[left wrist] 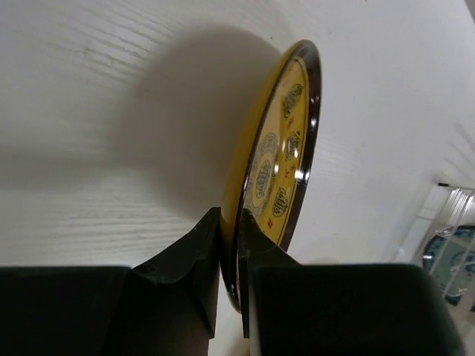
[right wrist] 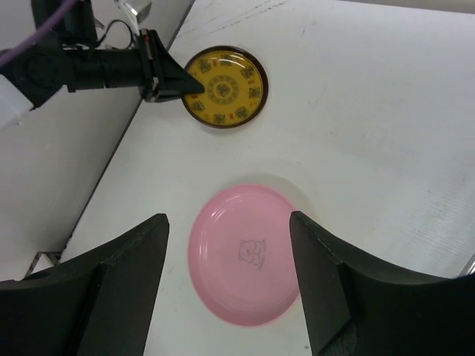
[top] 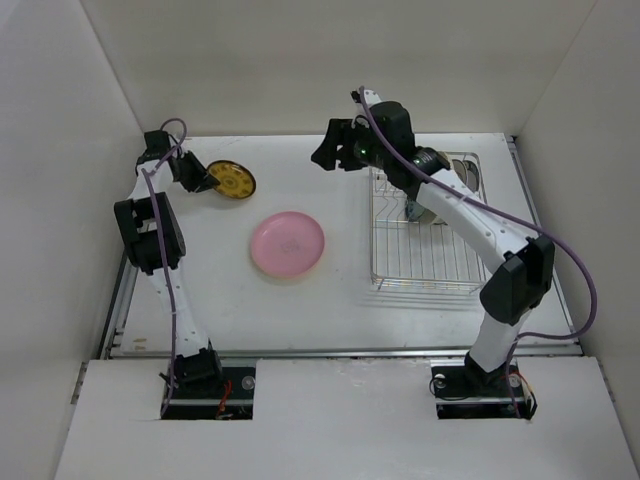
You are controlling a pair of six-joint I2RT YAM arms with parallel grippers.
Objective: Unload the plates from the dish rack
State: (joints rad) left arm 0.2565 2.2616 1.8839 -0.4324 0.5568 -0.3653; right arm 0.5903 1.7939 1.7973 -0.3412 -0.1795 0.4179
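My left gripper [top: 205, 180] is shut on the rim of a yellow plate with a dark rim [top: 232, 181] at the far left of the table. The left wrist view shows the plate [left wrist: 286, 148] edge-on between the fingers [left wrist: 200, 252]. The pink plate [top: 287, 245] lies flat on the table's middle. My right gripper [top: 325, 150] is open and empty, raised left of the dish rack [top: 425, 262]; its view looks down on the pink plate [right wrist: 249, 252] and the yellow plate [right wrist: 223, 87]. A pale plate [top: 466, 172] sits at the rack's far right corner. A teal plate [left wrist: 453, 259] shows in the rack.
White walls enclose the table on the left, back and right. The right arm's links [top: 460, 215] cross over the rack's far half. The left arm [right wrist: 89, 67] reaches along the left wall.
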